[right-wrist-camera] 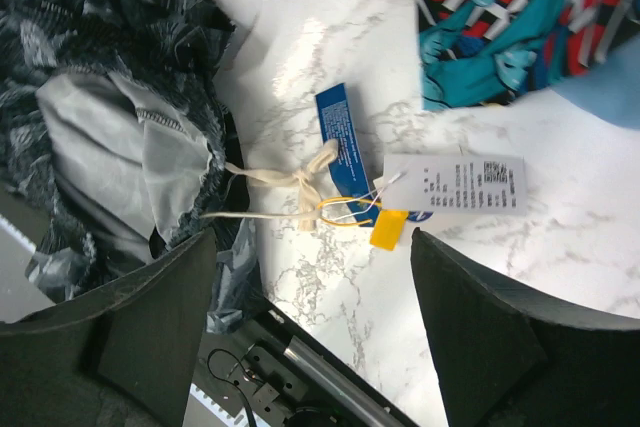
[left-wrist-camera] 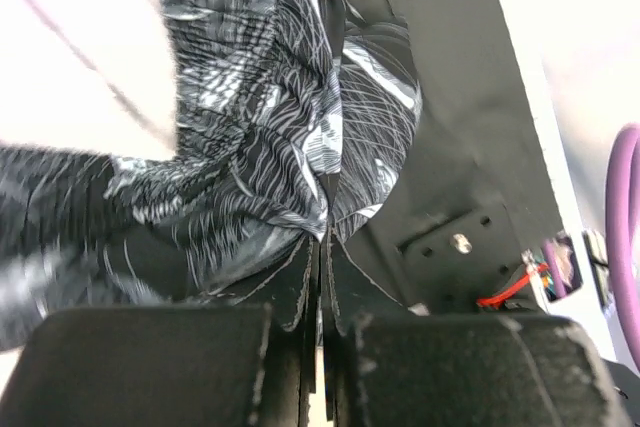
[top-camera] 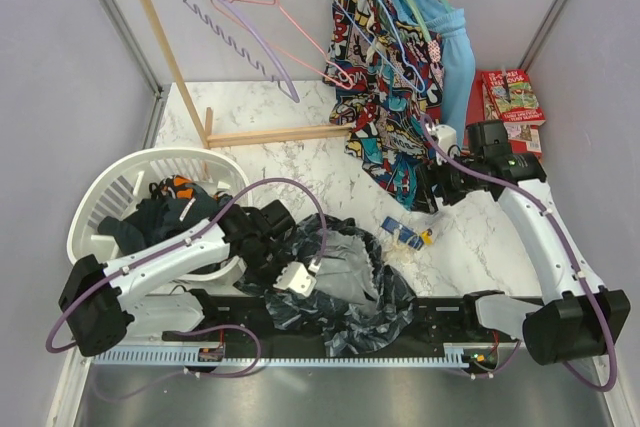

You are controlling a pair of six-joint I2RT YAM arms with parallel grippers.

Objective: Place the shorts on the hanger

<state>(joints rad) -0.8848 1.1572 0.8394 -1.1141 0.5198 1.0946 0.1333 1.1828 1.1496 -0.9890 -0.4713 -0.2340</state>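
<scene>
The shorts [top-camera: 345, 282] lie bunched, dark with a grey leaf print, at the table's near edge between the arm bases. My left gripper [top-camera: 298, 277] is shut on a fold of the shorts [left-wrist-camera: 270, 127]; in the left wrist view the fingers [left-wrist-camera: 300, 282] pinch the fabric with no gap. My right gripper [top-camera: 428, 192] hovers open over the marble, with nothing between its fingers [right-wrist-camera: 160, 307]. Below it lie the shorts' cream drawstring [right-wrist-camera: 290, 185] and white tag [right-wrist-camera: 455, 184]. A thin pale wire hanger [top-camera: 398, 27] shows against the clothes hung on the rack.
A white laundry basket [top-camera: 105, 202] holding clothes stands at the left. The wooden rack [top-camera: 265, 134] carries a lavender hanger [top-camera: 245, 42], a pink hanger [top-camera: 290, 17], a comic-print garment [top-camera: 385, 107] and a light-blue garment [top-camera: 458, 52]. Red books [top-camera: 512, 97] lie at the right.
</scene>
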